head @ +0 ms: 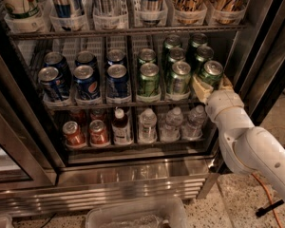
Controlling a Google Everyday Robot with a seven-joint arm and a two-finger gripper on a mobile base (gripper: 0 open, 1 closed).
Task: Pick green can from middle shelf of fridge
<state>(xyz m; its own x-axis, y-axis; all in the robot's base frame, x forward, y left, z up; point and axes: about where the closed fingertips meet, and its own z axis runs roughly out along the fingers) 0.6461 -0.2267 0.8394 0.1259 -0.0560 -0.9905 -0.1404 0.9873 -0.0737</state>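
High frontal view, hand right.

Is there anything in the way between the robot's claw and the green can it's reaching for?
Nothing shows between them in the camera view. The gripper sits right at the green can, the front right one on the middle shelf, fingers on either side.

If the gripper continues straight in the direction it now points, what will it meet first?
Probably the front green can in the rightmost lane of the middle shelf; the gripper is already at it.
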